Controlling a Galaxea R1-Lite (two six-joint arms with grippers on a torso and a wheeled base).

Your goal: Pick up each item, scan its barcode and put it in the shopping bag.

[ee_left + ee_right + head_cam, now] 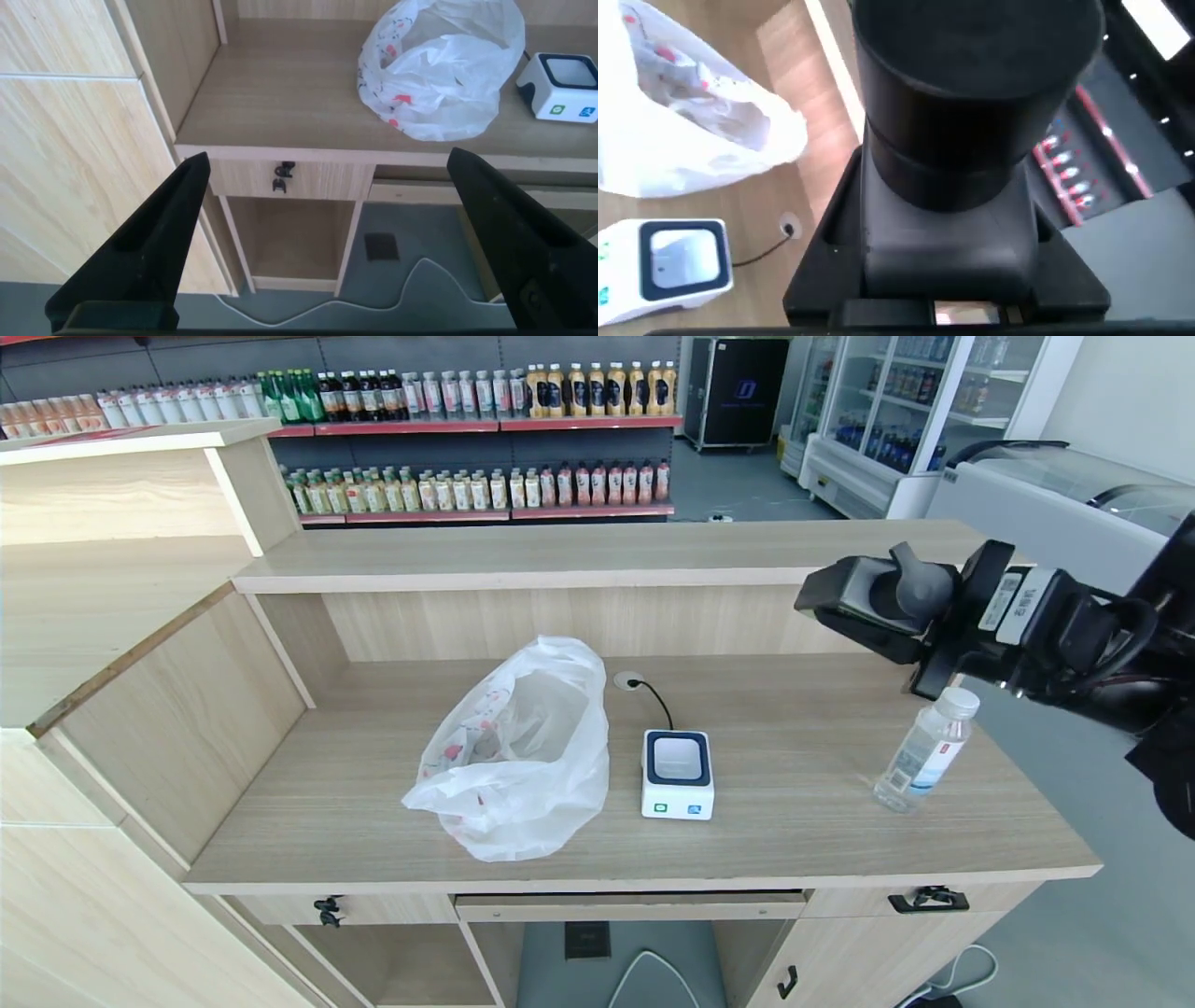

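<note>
A white plastic shopping bag (518, 747) (444, 65) (682, 112) lies open on the wooden counter (794, 821). Just right of it sits the white barcode scanner (677, 773) (559, 86) (668, 261), window facing up. A clear water bottle (924, 751) stands upright near the counter's right edge. My right gripper (878, 602) hangs above the counter's right side, over the bottle, shut on a black container (854, 607) (952, 149) with a round dark cap. My left gripper (327, 243) is open with nothing between its fingers, low in front of the counter's left front corner.
A raised ledge (560, 555) runs along the counter's back, and a tall wooden side wall (177, 709) bounds it on the left. The scanner's cable (653, 695) goes into a hole behind it. Drawers with black handles (926, 899) sit below the front edge.
</note>
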